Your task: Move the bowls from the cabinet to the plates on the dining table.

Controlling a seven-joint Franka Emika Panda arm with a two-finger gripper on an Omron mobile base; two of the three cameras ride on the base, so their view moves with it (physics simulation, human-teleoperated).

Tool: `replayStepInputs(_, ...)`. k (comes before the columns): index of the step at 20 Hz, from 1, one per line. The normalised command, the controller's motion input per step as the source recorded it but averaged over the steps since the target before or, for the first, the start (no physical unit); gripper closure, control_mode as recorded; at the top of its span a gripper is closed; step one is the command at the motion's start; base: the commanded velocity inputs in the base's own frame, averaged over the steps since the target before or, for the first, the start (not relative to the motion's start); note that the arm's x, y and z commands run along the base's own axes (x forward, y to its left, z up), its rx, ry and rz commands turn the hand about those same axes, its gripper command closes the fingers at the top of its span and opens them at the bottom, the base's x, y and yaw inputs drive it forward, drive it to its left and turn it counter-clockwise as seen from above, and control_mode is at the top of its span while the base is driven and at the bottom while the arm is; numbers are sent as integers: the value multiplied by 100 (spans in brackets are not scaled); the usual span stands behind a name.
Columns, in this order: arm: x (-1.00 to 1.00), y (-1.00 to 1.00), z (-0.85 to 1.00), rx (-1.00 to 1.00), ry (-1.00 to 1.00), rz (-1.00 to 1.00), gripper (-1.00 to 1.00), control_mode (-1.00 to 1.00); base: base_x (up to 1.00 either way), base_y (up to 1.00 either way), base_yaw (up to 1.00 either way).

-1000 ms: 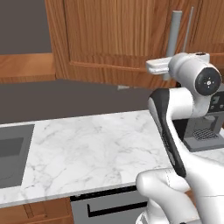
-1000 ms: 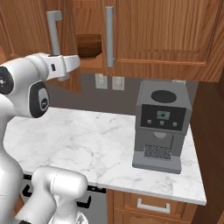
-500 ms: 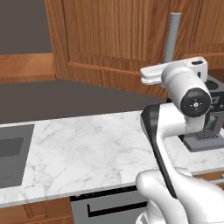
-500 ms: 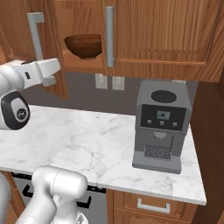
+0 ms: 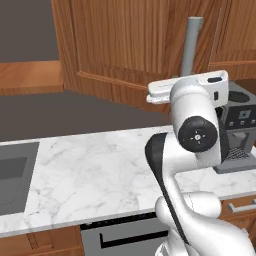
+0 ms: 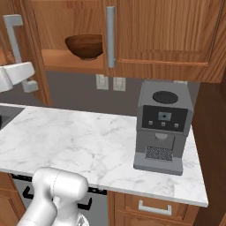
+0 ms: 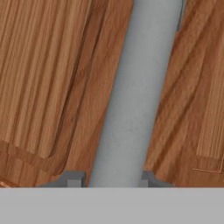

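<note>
End effector (image 7: 109,181) clenched on the cabinet (image 6: 167,35) door handle (image 7: 131,96); marble counter (image 6: 79,141) carries 1 coffee machine (image 6: 162,128).

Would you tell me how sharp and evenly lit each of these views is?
Hand view: fairly sharp, the grey bar handle smooth up close. Right base view: crisp, flat light, a sheen on the dark brown wooden bowl. Left base view: sharp, the white marble counter evenly lit.

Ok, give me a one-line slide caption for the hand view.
Close-up of the gripper clasped around the cabinet door's grey bar handle, wooden door panels on either side.
</note>
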Motion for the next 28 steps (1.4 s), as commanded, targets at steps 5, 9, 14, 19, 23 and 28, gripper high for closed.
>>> replayStepInputs(5,-65,57,34,0,-1,-9,100,-100,0,0,0)
replayStepInputs(9,-36,29,12,0,-5,-3,-100,-100,0,0,0)
replayStepInputs(14,-9,8,2,1,0,0,-100,-100,0,0,0)
replayStepInputs(19,-33,45,20,2,0,0,-100,-100,0,0,0)
replayStepInputs(23,-75,-1,13,6,-1,0,-100,-100,0,0,0)
replayStepInputs(28,-87,-59,0,9,0,0,-100,-100,0,0,0)
